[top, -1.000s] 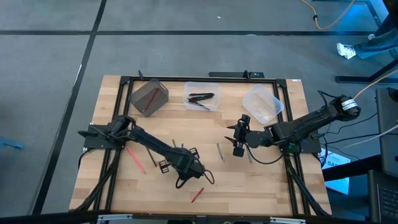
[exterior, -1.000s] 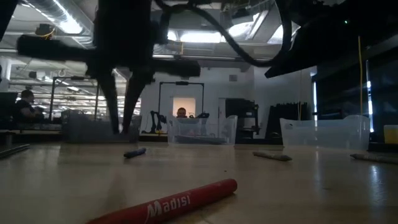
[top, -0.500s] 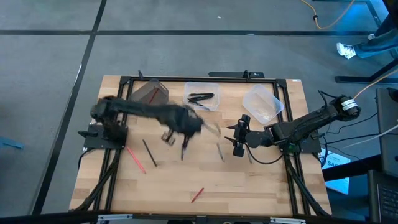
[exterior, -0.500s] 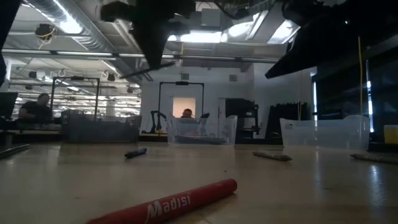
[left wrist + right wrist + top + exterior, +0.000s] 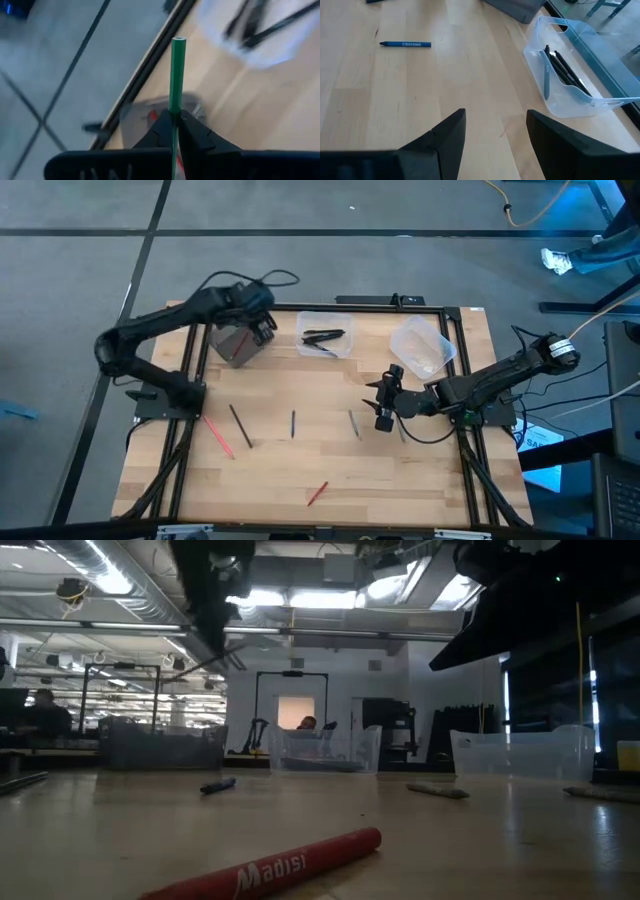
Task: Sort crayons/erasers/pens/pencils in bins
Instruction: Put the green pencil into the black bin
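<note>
Holding a green pencil [image 5: 177, 75] pinched tight in my left claw [image 5: 262, 326], right above the grey box [image 5: 233, 343] at the back of the desk [image 5: 420, 470]. My right claw [image 5: 384, 399] hangs wide apart, gripping nothing, near the clear rounded tub [image 5: 420, 345]. Other sticks lie loose on the desk, black pens [image 5: 324, 336] in the squarish tub [image 5: 325, 320].

The left arm reached up and across to the far left corner of the table — its left gripper [image 5: 262, 323] was high in the air, fingers [image 5: 192, 137] pinched tight. The right arm lay low along the right side, its right gripper [image 5: 384, 402] wide open.
</note>
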Motion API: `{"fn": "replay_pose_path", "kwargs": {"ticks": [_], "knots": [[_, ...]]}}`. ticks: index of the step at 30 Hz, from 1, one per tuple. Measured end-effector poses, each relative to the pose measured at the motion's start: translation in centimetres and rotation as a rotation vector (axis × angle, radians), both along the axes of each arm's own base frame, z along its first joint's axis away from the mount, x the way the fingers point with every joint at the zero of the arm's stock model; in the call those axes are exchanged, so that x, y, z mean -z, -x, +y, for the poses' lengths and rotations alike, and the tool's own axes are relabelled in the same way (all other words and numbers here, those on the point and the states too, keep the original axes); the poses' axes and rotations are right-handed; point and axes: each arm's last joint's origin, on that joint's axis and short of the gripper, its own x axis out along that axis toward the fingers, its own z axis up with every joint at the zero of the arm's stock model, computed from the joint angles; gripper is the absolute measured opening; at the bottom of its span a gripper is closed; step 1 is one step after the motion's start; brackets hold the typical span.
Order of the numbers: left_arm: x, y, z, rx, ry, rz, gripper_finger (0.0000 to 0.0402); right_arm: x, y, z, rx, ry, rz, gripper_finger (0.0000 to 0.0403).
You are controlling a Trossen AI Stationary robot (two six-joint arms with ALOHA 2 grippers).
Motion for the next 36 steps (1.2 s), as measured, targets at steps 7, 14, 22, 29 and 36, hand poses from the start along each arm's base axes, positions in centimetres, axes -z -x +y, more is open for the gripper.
{"fn": "replay_pose_path", "kwargs": {"ticks": [7,14,22,29,36], "knots": [[5.9,2.7,2.6,-0.157,0.047,0.044,0.0006,0.0,0.0,0.0,0.013,0.01,-0.004,0.0213],[9.2,4.9,3.4,-0.319,0.113,0.024,0.0002,0.0,0.0,0.0,0.015,0.011,-0.005,0.0213],[11.8,5.9,3.4,-0.401,0.153,-0.031,0.0012,0.0,0.0,-0.1,0.015,0.011,-0.005,0.0213],[12.6,6.6,3.4,-0.399,0.234,-0.064,0.0026,0.0,0.0,0.0,0.015,0.011,-0.005,0.0213],[12.7,7.0,3.9,-0.441,0.24,-0.094,0.006,0.0,0.0,0.0,0.015,0.011,-0.006,0.0213]]}}
